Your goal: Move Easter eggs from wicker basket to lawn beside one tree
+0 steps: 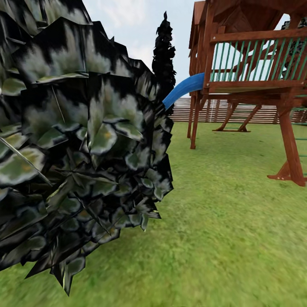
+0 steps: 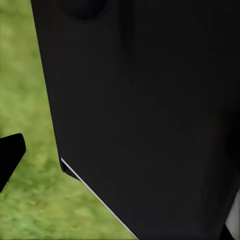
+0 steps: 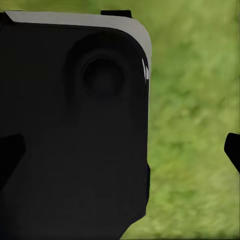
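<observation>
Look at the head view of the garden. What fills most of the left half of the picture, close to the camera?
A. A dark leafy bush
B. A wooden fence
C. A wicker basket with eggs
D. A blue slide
A: a bush of dark, jagged leaves covers the left half, while the blue slide and the wooden playset stand farther back on the lawn, with the slat fence behind them.
</observation>
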